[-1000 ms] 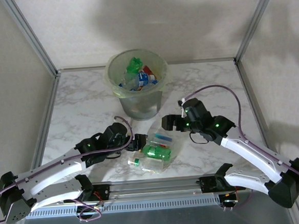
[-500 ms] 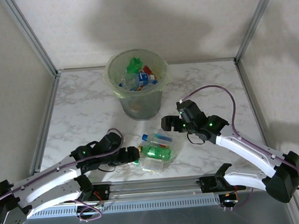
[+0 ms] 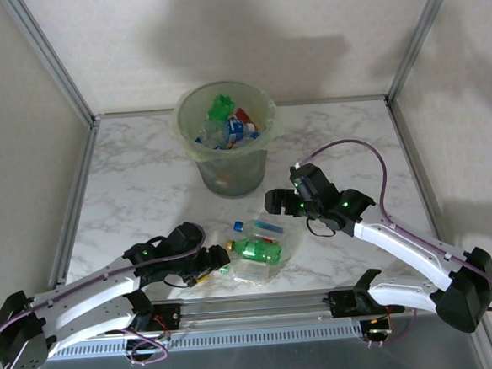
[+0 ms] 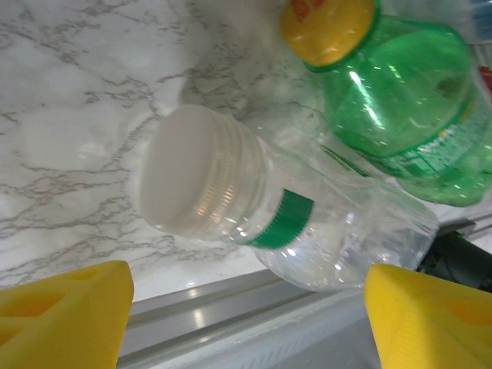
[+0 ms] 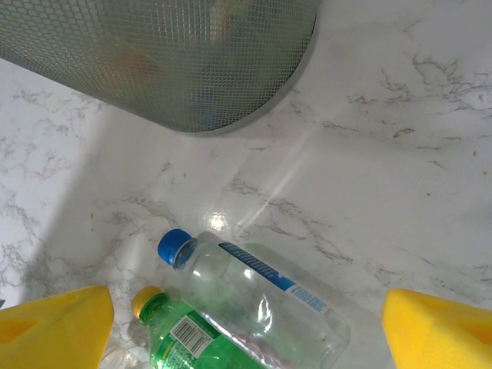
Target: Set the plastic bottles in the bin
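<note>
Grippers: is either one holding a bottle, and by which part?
Nothing is held. The left gripper is open, facing the white-capped bottle; the right gripper is open above the blue-capped bottle.

arms (image 3: 402, 241) white links, black joints | green LEDs (image 3: 343, 201) | purple cables (image 3: 349, 143) | jaws yellow

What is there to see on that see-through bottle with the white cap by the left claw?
The clear bottle is thin, crinkled plastic, apparently empty, with a ribbed white cap and a narrow green band at the neck. It lies on its side on the marble table, by the metal rail at the near edge, cap toward the left gripper, whose open yellow fingers flank it without touching. Its body seems to rest against a green bottle.
</note>
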Robot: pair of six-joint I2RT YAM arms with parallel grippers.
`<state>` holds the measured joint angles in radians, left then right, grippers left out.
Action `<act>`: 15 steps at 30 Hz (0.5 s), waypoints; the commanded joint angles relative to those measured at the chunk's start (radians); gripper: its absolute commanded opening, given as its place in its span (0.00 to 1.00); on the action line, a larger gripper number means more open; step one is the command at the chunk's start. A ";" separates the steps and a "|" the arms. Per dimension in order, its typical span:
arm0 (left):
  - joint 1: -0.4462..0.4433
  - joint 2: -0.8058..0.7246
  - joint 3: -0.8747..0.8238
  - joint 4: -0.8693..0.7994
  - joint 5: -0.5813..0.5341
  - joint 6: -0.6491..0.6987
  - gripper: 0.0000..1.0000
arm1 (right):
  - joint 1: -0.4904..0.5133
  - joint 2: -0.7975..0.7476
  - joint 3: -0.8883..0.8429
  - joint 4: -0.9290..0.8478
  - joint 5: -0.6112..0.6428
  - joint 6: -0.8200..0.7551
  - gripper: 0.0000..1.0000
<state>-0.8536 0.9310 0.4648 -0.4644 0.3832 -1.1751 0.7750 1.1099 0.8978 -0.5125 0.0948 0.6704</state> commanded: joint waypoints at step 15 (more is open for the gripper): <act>0.063 0.157 0.074 0.022 -0.032 -0.004 0.79 | -0.006 -0.011 0.035 0.000 0.044 0.008 0.90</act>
<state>-0.8051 1.0657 0.4946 -0.4465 0.3771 -1.1790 0.7746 1.1088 0.8997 -0.5129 0.1127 0.6762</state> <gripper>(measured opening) 0.787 0.902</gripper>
